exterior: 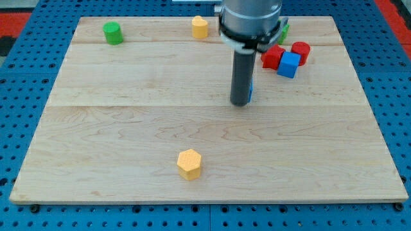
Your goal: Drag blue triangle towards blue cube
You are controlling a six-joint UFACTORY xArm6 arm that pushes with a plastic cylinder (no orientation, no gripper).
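Note:
My tip [241,102] rests on the board a little above its middle. A blue block, the blue triangle [250,92], is almost wholly hidden behind the rod; only a thin blue sliver shows at the rod's right edge, touching it. The blue cube [289,65] sits up and to the right of the tip, against two red blocks.
A red block [272,56] and a red cylinder [301,51] flank the blue cube. A green block [283,31] peeks out behind the arm. A green cylinder [113,33] is at top left, a yellow block [200,27] at top centre, a yellow hexagon [189,163] at the bottom.

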